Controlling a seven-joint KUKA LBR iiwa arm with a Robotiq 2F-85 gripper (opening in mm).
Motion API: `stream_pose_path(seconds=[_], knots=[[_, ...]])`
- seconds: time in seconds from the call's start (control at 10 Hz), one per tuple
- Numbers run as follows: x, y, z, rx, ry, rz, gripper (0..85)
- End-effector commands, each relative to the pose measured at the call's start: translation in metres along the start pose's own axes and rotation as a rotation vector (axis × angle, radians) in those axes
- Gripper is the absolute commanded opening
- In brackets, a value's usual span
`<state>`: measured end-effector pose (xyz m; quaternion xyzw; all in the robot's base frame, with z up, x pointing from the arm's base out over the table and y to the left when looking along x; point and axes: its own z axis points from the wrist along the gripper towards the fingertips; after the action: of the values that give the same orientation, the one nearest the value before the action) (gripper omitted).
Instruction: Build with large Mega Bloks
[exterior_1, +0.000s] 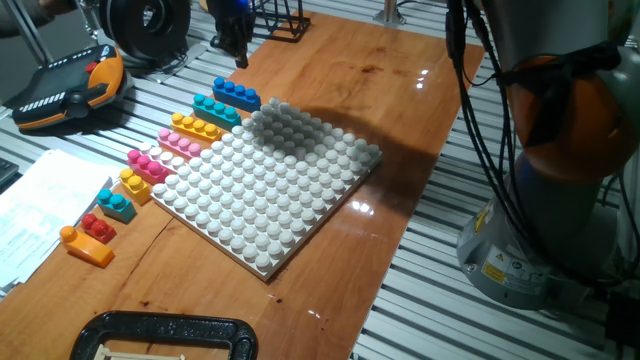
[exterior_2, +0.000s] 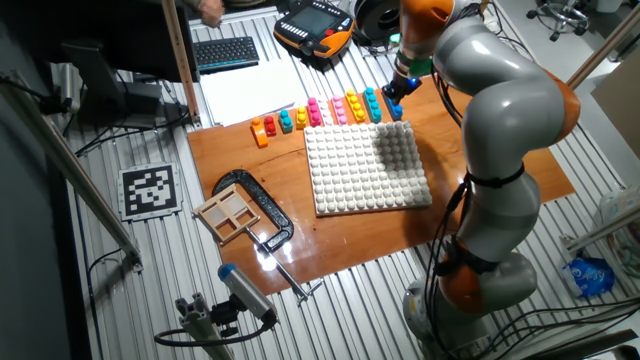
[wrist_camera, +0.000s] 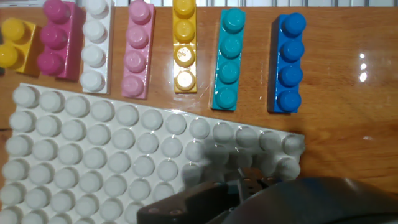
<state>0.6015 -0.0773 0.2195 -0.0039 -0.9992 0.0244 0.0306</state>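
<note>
A row of Mega Bloks lies on the wooden table along one edge of the white studded baseplate (exterior_1: 265, 185). From one end they are blue (exterior_1: 236, 94), teal (exterior_1: 216, 108), yellow (exterior_1: 196, 127), light pink (exterior_1: 180, 142), white, magenta (exterior_1: 148, 164), then short yellow, teal, red (exterior_1: 97, 227) and orange (exterior_1: 87, 246) ones. The hand view shows the blue (wrist_camera: 287, 64), teal (wrist_camera: 228, 59), yellow (wrist_camera: 185, 53), pink (wrist_camera: 137, 59), white (wrist_camera: 94, 53) and magenta (wrist_camera: 55, 43) bricks. My gripper (exterior_1: 240, 58) hangs above the baseplate's edge near the teal and blue bricks. Its jaws look closed together and hold nothing (wrist_camera: 247, 182).
A black clamp (exterior_1: 165, 335) and a small wooden frame (exterior_2: 228, 213) lie near the table's end on the orange brick's side. Papers (exterior_1: 40, 205), an orange-black teach pendant (exterior_1: 70, 85) and a keyboard (exterior_2: 225, 50) lie beyond the brick row. The arm's base (exterior_1: 560, 200) stands beside the table.
</note>
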Motion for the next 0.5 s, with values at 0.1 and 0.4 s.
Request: stream_pose_path(seconds=[0.1, 0.4], knots=[[-0.0008, 0.001, 0.0, 0.004, 0.001, 0.023, 0.0], [-0.0021, 0.0087, -0.0032, 0.013, 0.004, 0.048, 0.0]])
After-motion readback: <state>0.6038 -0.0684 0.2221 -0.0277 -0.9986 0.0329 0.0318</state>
